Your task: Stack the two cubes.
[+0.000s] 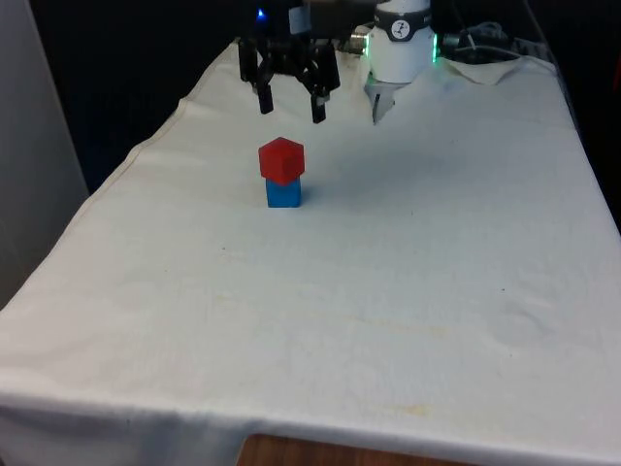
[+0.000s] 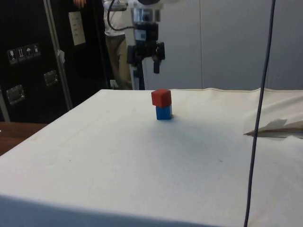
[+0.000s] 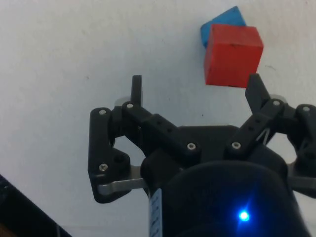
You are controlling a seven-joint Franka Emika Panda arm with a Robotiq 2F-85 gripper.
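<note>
Now, cubes: red cube (image 1: 281, 159) sat on blue cube (image 1: 283, 193).
Gripper (image 1: 291, 105): hung above, fingers apart, empty.

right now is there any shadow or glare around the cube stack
Front view: soft, even light, a faint shadow beside the blue cube, no glare. Side view: a dim shadow at its base. Wrist view: the red cube is evenly lit, the white cloth bright.

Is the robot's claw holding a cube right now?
No. The gripper is open and empty, up above the red cube, which sits on the blue cube.
</note>
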